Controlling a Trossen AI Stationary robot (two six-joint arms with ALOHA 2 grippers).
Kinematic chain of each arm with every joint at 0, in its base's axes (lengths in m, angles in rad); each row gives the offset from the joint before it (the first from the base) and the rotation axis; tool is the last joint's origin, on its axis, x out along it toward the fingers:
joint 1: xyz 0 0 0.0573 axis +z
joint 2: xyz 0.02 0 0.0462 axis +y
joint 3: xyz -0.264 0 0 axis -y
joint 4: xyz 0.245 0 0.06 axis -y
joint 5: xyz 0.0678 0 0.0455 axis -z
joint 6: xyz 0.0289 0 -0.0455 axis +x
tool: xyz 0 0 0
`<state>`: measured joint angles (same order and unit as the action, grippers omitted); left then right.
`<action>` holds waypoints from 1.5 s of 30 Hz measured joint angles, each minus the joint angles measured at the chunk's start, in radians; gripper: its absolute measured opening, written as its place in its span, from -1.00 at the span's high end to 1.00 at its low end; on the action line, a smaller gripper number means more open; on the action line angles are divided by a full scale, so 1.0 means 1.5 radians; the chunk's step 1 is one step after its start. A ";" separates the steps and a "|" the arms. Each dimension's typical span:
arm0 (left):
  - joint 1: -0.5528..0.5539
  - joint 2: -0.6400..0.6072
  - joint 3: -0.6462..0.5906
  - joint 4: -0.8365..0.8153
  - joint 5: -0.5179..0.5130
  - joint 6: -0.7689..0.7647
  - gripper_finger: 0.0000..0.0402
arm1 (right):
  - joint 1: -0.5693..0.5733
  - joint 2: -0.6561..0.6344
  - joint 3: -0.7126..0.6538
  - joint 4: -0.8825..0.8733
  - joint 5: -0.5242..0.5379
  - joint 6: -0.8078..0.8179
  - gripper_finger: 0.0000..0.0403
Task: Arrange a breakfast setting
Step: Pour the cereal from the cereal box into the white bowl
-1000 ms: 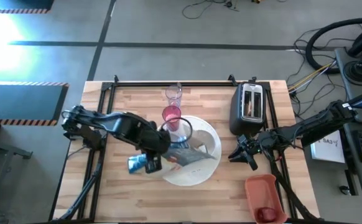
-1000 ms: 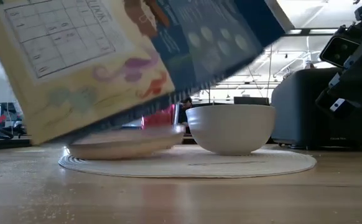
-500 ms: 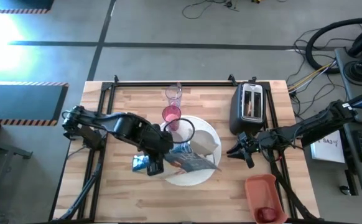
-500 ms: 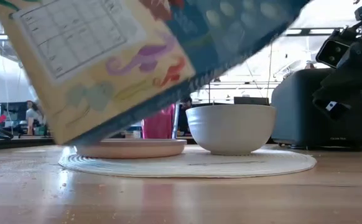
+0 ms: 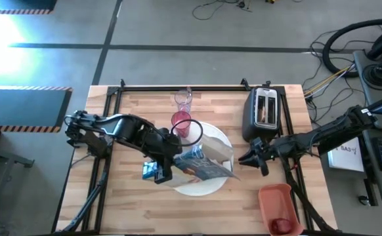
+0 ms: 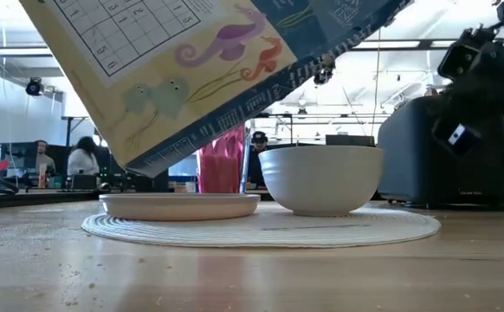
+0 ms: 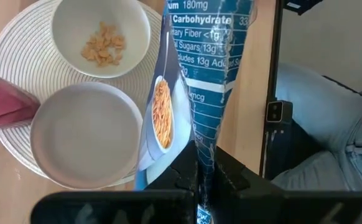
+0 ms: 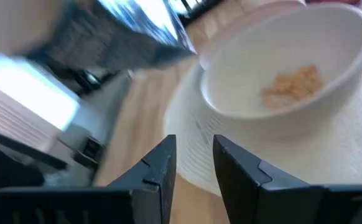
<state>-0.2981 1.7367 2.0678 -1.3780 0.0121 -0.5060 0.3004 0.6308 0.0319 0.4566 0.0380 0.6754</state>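
From above, my left gripper [image 5: 159, 172] is clamped on a cereal bag [image 5: 201, 165], tilted over the big white placemat [image 5: 211, 187]; my right gripper [image 5: 251, 156] waits beside the toaster [image 5: 262, 113].

At table level, the bag [image 6: 209, 61] hangs above the bowl [image 6: 321, 178] and small plate [image 6: 179, 204].

My left wrist shows flakes [image 7: 103, 46] in the bowl. The bag is light, thin plastic that crinkles easily; I'd grip it low, by its edges.

My right wrist shows its fingers [image 8: 159, 171] apart.
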 joint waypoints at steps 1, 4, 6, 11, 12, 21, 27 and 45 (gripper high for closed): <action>0.000 0.000 0.000 0.003 -0.001 0.000 1.00 | 0.000 0.000 0.000 0.012 0.000 0.018 0.53; 0.000 0.000 0.000 0.019 -0.002 0.000 1.00 | 0.000 0.000 0.000 0.032 0.000 0.049 0.53; 0.000 0.000 0.000 0.028 -0.002 0.005 1.00 | 0.000 0.000 0.000 0.028 0.006 0.055 0.53; 0.000 0.000 -0.001 0.034 -0.002 0.006 1.00 | 0.000 0.001 0.000 0.028 0.011 0.102 0.53; 0.000 0.000 -0.001 0.034 -0.002 0.007 1.00 | 0.000 0.001 0.000 0.028 0.011 0.104 0.53; -0.001 0.000 -0.001 0.036 -0.002 0.017 1.00 | 0.000 0.001 0.000 0.029 0.012 0.166 0.53; -0.001 0.000 -0.001 0.038 -0.002 0.015 1.00 | 0.000 0.001 0.000 0.029 0.017 0.245 0.53; -0.009 -0.001 -0.001 0.035 -0.002 -0.027 1.00 | 0.040 0.047 0.091 0.030 0.046 0.173 0.50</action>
<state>-0.3116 1.7355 2.0659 -1.3259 0.0093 -0.5459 0.3601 0.7018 0.1679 0.5009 0.1070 0.9355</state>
